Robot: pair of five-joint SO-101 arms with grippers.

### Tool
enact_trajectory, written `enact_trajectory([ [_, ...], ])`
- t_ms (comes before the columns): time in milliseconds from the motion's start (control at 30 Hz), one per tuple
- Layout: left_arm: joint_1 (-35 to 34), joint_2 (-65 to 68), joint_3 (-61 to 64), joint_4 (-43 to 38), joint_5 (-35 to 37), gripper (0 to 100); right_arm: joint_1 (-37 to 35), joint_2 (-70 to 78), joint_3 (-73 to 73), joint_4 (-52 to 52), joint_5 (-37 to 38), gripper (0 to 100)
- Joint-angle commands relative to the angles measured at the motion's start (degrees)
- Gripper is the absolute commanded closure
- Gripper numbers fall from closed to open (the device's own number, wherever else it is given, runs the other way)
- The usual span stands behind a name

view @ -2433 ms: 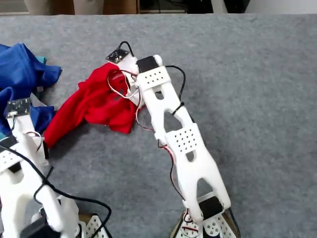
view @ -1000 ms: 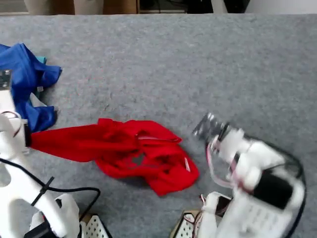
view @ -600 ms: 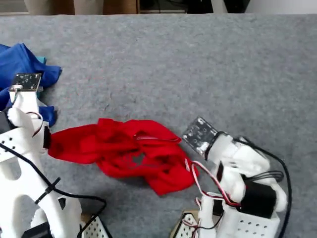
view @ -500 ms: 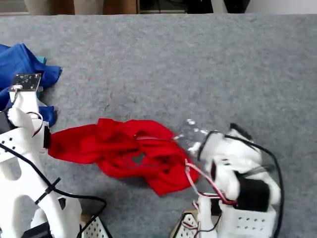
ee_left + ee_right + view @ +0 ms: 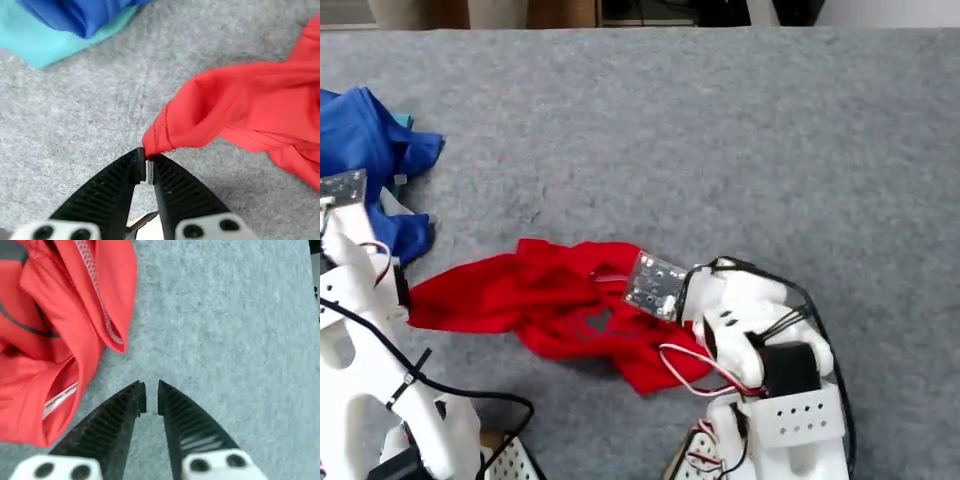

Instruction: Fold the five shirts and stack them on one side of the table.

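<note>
Your left pincer is clamping a stitched corner of the red shirt, likely so you can stretch the soft, crumpled cloth flat on the grey, felt-like desk. Your right pincer is hovering just beside the shirt's opposite edge, a narrow gap apart and empty. A bunched blue shirt is lying near the clamped corner.

Corner of red shirt in gripper

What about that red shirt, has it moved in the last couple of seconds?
Yes. The red shirt has slid away from the blue shirts, toward the near edge of the table, with one corner pinched in the left pincer.
</note>
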Motion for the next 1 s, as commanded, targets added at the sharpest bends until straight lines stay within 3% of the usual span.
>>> enact_trajectory([
  [0, -1.1, -1.3, -0.1, -0.7, 0.4, 98, -0.3, 4.9, -2.1, 0.6, 4.3, 89.2],
  [367, -1.2, -1.3, -0.1, -0.3, 0.4, 98, -0.7, 23.6, -12.4, 0.6, 13.0, 88.3],
  [567, -0.7, -1.3, -0.3, -0.7, 0.4, 98, -2.6, 25.3, -12.3, 3.4, 13.7, 88.2],
  [967, -1.1, -1.3, -0.1, -0.7, 0.4, 98, -6.9, 25.5, -6.6, -3.3, 10.9, 88.2],
])
